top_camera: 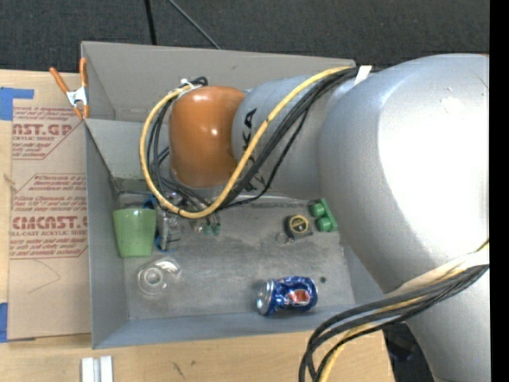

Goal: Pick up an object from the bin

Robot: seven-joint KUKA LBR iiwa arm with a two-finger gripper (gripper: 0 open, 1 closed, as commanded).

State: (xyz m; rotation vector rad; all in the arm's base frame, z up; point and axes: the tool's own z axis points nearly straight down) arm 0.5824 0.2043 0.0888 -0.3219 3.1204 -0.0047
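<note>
We cannot tell the spread of our claw (169, 231), which, just beside the green cup (134, 231) at the left wall of the bin (102, 293), might knock it aside

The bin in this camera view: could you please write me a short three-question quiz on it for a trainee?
1. True or false: the crushed blue can lies by the lower wall of the bin in the view.
2. What colour is the small block at the bin's right, beside the arm?
3. Which thing lies nearest the pincer? A) the green cup B) the can C) the block
Key: 1 true; 2 green; 3 A.
</note>
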